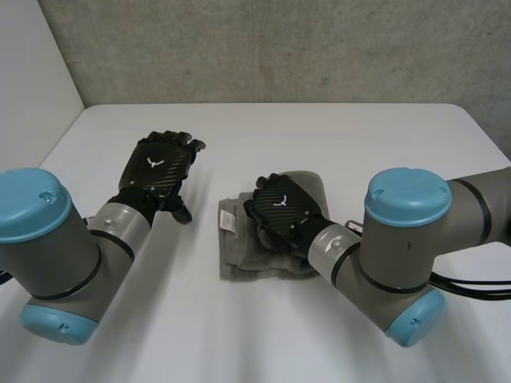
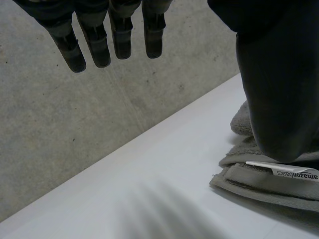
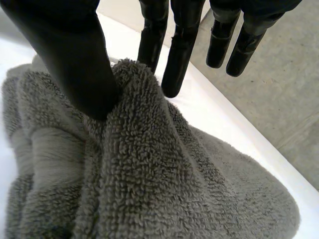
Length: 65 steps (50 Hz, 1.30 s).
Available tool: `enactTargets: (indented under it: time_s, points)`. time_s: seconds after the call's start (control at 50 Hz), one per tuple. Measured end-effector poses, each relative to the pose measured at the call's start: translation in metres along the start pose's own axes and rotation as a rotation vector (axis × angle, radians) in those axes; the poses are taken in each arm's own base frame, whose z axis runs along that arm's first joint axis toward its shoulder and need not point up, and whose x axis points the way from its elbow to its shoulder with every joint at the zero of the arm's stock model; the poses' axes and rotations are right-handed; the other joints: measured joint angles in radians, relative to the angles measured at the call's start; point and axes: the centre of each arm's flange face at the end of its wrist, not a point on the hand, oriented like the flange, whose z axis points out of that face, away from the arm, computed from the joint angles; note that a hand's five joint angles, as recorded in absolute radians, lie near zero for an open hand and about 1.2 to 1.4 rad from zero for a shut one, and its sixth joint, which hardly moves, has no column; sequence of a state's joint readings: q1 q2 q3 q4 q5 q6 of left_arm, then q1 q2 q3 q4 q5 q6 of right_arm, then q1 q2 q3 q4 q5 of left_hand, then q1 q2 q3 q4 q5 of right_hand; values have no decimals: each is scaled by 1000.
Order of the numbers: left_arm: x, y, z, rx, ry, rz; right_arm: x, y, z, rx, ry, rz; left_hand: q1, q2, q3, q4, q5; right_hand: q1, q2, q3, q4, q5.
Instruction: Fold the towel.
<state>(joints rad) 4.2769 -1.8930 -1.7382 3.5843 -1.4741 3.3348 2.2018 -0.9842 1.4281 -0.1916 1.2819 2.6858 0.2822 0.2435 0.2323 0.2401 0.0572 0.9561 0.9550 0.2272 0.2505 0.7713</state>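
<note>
Towel (image 1: 239, 249) lay mid table (image 1: 335, 132), partly folded. Right hand (image 1: 283, 203) pinched raised ridge between thumb (image 3: 75, 59) and fingers (image 3: 175, 55); left hand (image 1: 160, 163) hovered beside, fingers straight, empty. Best: draw ridge over evenly, edges aligned.

The towel (image 1: 263, 262) is plain mid-grey with no print, only a white label (image 2: 294, 172) with grey lettering. The left hand (image 1: 160, 163) and the right hand (image 1: 283, 203) are black with a fine woven sheen, each with a small white mark. The table (image 1: 319, 128) is white, the wall (image 1: 279, 48) mottled grey, and the arms (image 1: 56, 247) grey with light-blue caps (image 1: 407, 195).
</note>
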Motion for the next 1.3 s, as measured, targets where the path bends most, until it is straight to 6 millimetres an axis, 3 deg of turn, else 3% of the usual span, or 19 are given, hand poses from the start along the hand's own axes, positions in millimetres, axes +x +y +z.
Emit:
enactTargets:
  time_s: [0.1,0.2,0.32,0.44,0.56,0.76,0.84,0.9,1.0,1.12,1.2,1.3]
  points:
    - [0,0,0,0,0,0,-1,0,4,8,4,-34,0,0,0,0,0,95,82,0,0,93]
    - [0,1,0,-1,0,0,-1,-1,5,14,4,-53,0,0,0,0,0,340,320,0,0,343]
    - [-3,0,1,1,-7,0,-1,-7,6,33,-2,-62,0,0,0,0,0,352,329,0,0,366]
    - [-8,-1,3,6,-25,0,-15,-26,4,85,-38,-79,0,0,0,0,0,352,330,0,0,367]
    - [-24,-5,5,15,-74,0,-43,-38,2,125,-108,-93,0,0,0,0,0,352,330,0,0,367]
    - [-40,-7,7,20,-122,-2,-80,-12,10,69,-199,-95,0,0,0,0,0,352,337,0,0,372]
    - [-42,-7,7,19,-125,-3,-84,-1,10,36,-211,-107,0,0,0,0,0,32,26,0,0,57]
    - [-42,-7,7,20,-125,-6,-82,-6,6,38,-202,-109,0,0,0,0,0,-241,-203,0,0,-206]
    - [-42,-9,8,27,-124,-24,-67,-38,-13,94,-160,-57,0,0,0,0,0,-651,-621,0,0,-695]
    - [-39,-17,11,52,-112,-69,-50,-69,-45,145,-112,43,0,0,0,0,0,-722,-703,0,0,-708]
    - [-34,-24,12,66,-90,-111,-32,-66,-56,85,-57,105,0,0,0,0,0,-722,-703,0,0,-708]
    - [-17,-31,12,62,-32,-181,3,-43,-63,-53,47,203,0,0,0,0,0,-722,-703,0,0,-708]
